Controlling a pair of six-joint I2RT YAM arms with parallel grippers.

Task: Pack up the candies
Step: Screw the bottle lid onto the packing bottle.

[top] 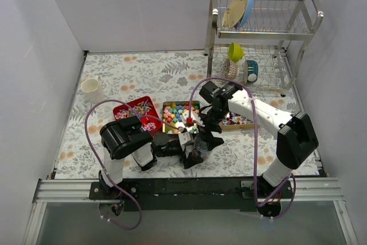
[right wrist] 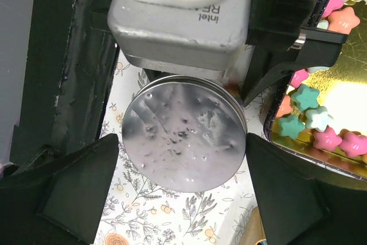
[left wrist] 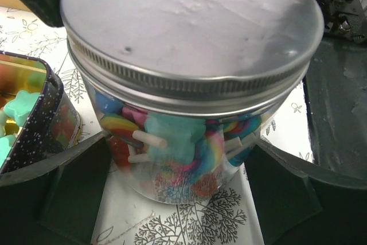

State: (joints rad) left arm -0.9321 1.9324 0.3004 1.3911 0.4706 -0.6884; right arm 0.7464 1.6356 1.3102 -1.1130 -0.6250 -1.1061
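Candies (left wrist: pixel 172 142): packed inside a clear jar (left wrist: pixel 172 182) standing on the patterned table cover (right wrist: pixel 166 216); more star-shaped ones lie in the gold-lined tin (right wrist: pixel 350 98) just beside it.
Handling: the pieces are judged light, hard and prone to roll. The filled jar is judged fairly heavy, rigid and smooth-walled, so slippery.
Hold point: the jar is best taken low on its wall, below the threaded band, and the lid (left wrist: pixel 189 21) by its ribbed rim.
Materials: the wall is clear, though glass or plastic cannot be told. The lid is dull metal, round, flat and faintly dimpled. White sticks and pastel shapes are seen through the wall.
Left gripper (left wrist: pixel 178 153): its fingers (left wrist: pixel 69 187) are set against both sides of the jar, which is held.
Right gripper (right wrist: pixel 180 147): its fingers (right wrist: pixel 74 187) are spread wide either side of the lid, and nothing is gripped.
Risk: the jar may be turned in the grip if the lid is twisted.
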